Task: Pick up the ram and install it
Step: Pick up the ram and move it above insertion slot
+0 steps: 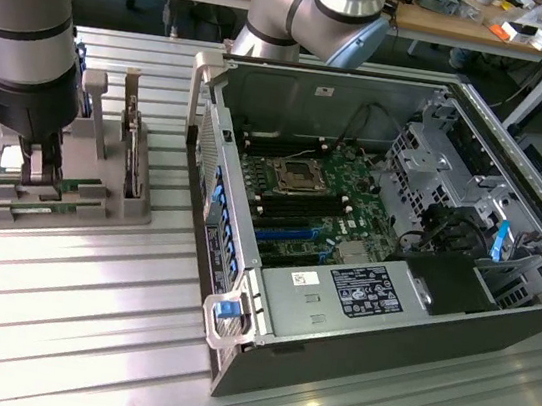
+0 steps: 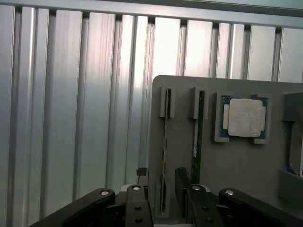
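Two ram sticks stand on edge in slots of a grey holder tray (image 2: 236,165). One ram (image 2: 165,127) runs straight into the gap between my fingers, and the second ram (image 2: 199,132) lies just outside one finger (image 2: 182,189). My gripper (image 2: 163,205) is open and over the first stick's middle, with its jaws apart on either side and no grip on it. In the exterior view the gripper (image 1: 38,168) hangs low over the tray (image 1: 98,214) at that view's left, above the green ram (image 1: 59,206).
A square silver processor chip (image 2: 244,118) sits in its own recess of the tray. An upright drive (image 1: 132,148) stands in the tray's far slots. The open computer case (image 1: 229,359) lies at the exterior view's right, its motherboard (image 1: 301,202) exposed. The table is ribbed aluminium (image 1: 82,328).
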